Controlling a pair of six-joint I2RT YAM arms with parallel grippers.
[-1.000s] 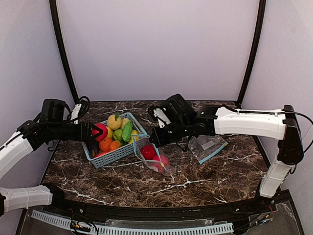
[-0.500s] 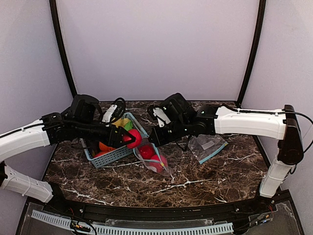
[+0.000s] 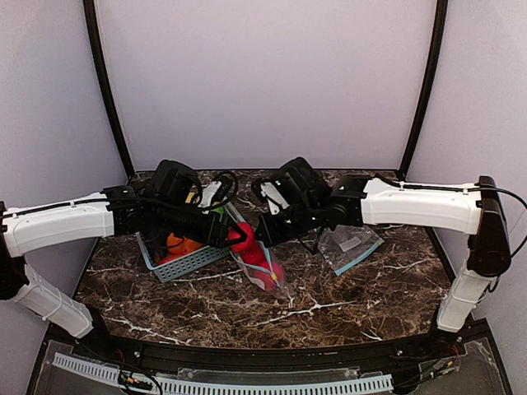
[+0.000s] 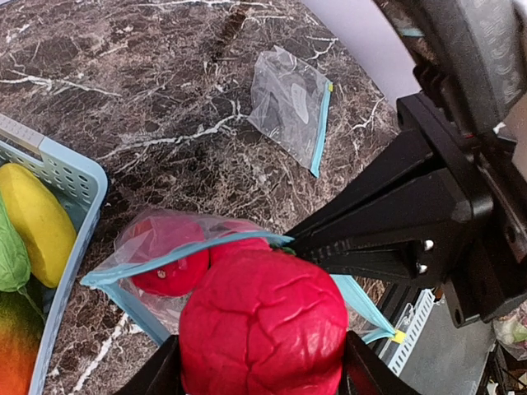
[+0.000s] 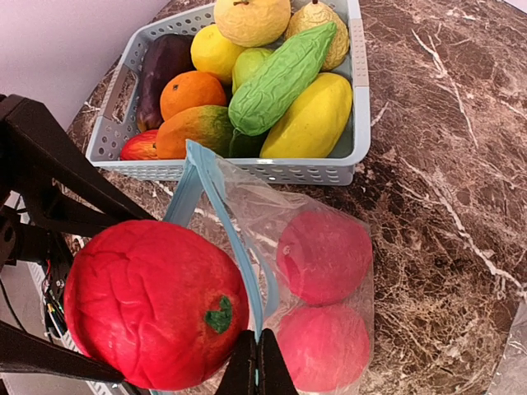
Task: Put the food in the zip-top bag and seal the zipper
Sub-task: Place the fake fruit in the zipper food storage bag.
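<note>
Mostly the left tool (image 3: 234, 235) is hidden behind the red fruit (image 4: 263, 325) it holds. From its own camera only two dark bits peek out at the fruit's sides. Its fingers stand as wide apart as the fruit and squeeze it. The fruit hangs right at the mouth of the bag (image 5: 329, 247), just above the blue zipper (image 4: 165, 262). The right tool (image 5: 258, 364) is cut off at the bottom of its view, but its tips are pinched tight on the zipper and hold the mouth up. Two more red fruits (image 5: 324, 257) sit inside the bag, a bit blurry through the plastic. From above, the left arm (image 3: 74, 224) covers much of the basket (image 3: 177, 265). Another bag (image 3: 350, 245) lies flat on the worktop (image 3: 370, 288), well apart to the right. A second ago the left tool was over the basket's left end with the fruit. Now it is just beside the right tool. The bag and the right tool have not moved.
</note>
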